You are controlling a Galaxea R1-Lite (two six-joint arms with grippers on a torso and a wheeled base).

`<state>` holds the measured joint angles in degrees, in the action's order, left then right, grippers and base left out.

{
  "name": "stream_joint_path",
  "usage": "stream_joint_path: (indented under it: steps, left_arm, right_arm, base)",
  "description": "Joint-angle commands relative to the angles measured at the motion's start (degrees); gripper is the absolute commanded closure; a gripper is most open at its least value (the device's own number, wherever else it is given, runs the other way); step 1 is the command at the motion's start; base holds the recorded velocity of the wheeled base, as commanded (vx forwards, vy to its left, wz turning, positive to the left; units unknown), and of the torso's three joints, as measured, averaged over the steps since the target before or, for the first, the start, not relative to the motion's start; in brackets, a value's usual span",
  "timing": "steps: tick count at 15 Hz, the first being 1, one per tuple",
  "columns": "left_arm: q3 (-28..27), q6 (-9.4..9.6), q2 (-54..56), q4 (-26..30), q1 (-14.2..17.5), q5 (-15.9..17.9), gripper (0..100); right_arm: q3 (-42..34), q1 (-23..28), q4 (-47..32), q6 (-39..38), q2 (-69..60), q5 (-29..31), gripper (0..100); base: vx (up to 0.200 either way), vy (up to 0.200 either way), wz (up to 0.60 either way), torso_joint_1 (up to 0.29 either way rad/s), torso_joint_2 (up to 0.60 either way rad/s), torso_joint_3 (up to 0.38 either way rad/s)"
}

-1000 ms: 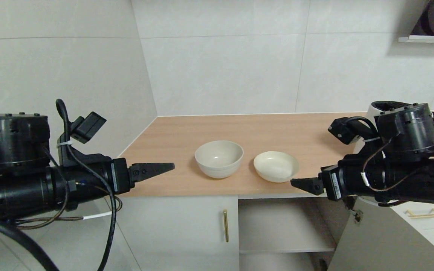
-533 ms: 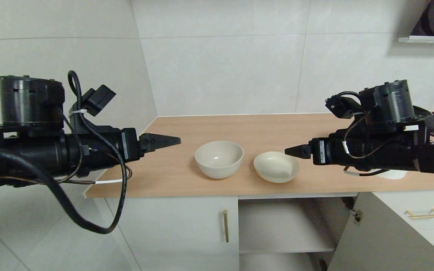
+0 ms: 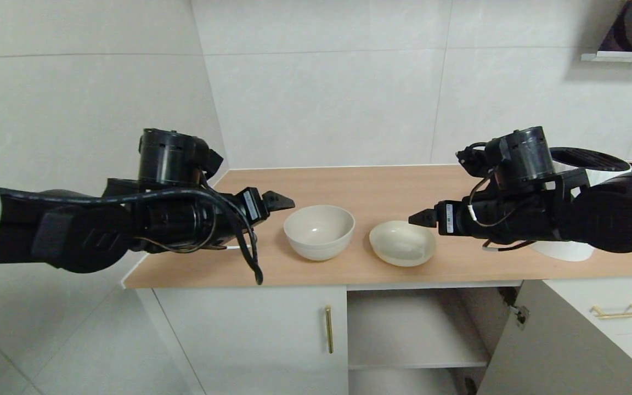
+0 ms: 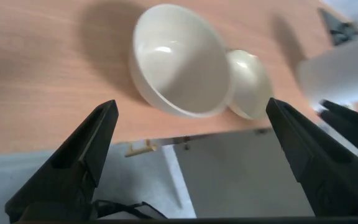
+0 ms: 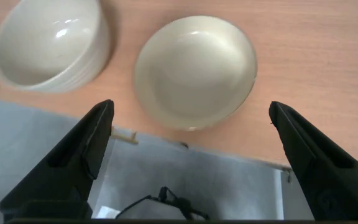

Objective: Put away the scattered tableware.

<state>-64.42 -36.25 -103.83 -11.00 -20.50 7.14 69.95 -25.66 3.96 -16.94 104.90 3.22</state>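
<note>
- Left hand (image 3: 280, 202) (image 4: 190, 107): I read the two fingers (image 4: 73, 165) as spread wide, with nothing between them. The hand sits level above the left part of the bench (image 3: 382, 189), pointing toward the right hand.
- Right hand (image 3: 420, 218) (image 5: 190, 107): its fingers (image 5: 319, 165) are also spread wide and hold nothing. The hand sits level above the bench, pointing toward the left hand.
- Deep bowl (image 3: 319, 231) (image 4: 180, 59) (image 5: 48, 43): it stands upright on the bench, just ahead of the left hand's fingertips and lower than them. I see no contact with either finger. From the right hand it lies beyond the shallow bowl.
- Shallow bowl (image 3: 402, 242) (image 4: 248, 84) (image 5: 194, 71): it rests upright on the bench, just ahead of and below the right hand's fingertips. In the right wrist view it sits in the gap between the two fingers, touching neither. From the left hand it lies beyond the deep bowl.
- The two bowls stand side by side between the two hands, close together; the head view shows a narrow strip of bench between them.
- Open cabinet compartment (image 3: 415, 329): it lies under the bench edge, below the shallow bowl and below the right hand, with a shelf inside.
- Closed cabinet door with a brass handle (image 3: 328, 329): it lies below the deep bowl.
- White container (image 3: 563, 249): it stands on the bench behind the right arm.
</note>
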Motion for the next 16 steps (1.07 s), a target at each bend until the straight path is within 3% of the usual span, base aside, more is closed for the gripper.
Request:
stream_joint_path:
  steps: [1, 2, 4, 8, 13, 14, 16]
  left_arm:
    - [-2.03, -1.63, -5.86, -0.25, -0.41, -0.73, 0]
    - [-3.44, -4.17, -7.18, -0.17, -0.41, -0.73, 0]
    - [-3.96, -6.11, -9.29, -0.25, -0.41, -0.64, 0]
    - [-5.37, -7.95, -12.36, -0.25, -0.41, -0.64, 0]
    - [-5.37, -7.95, -13.42, -0.34, -0.59, -0.73, 0]
    - [-5.37, -7.95, -13.51, -0.34, -0.59, -0.73, 100]
    - [-5.37, -7.95, -13.59, -0.25, -0.59, -0.73, 100]
  right_arm:
    - [0.01, 0.35, 0.26, -0.02, 1.89, 0.03, 0]
    - [0.01, 0.52, 0.26, -0.02, 2.06, 0.03, 0]
    - [-0.16, 0.52, 0.26, -0.11, 2.06, -0.05, 0]
    - [-0.34, 0.52, 0.26, -0.11, 1.97, -0.05, 0]
    - [-0.43, 0.52, 0.26, -0.11, 1.71, -0.05, 0]
    - [-0.43, 0.52, 0.26, -0.11, 1.71, -0.05, 0]
    - [-0.43, 0.52, 0.26, -0.11, 1.71, -0.05, 0]
  base:
    - [0.000, 0.000, 0.00, 0.000, 0.00, 0.000]
    - [0.000, 0.000, 0.00, 0.000, 0.00, 0.000]
    - [0.000, 0.000, 0.00, 0.000, 0.00, 0.000]
    - [0.000, 0.000, 0.00, 0.000, 0.00, 0.000]
    - [0.000, 0.000, 0.00, 0.000, 0.00, 0.000]
    - [0.000, 0.000, 0.00, 0.000, 0.00, 0.000]
    - [0.000, 0.000, 0.00, 0.000, 0.00, 0.000]
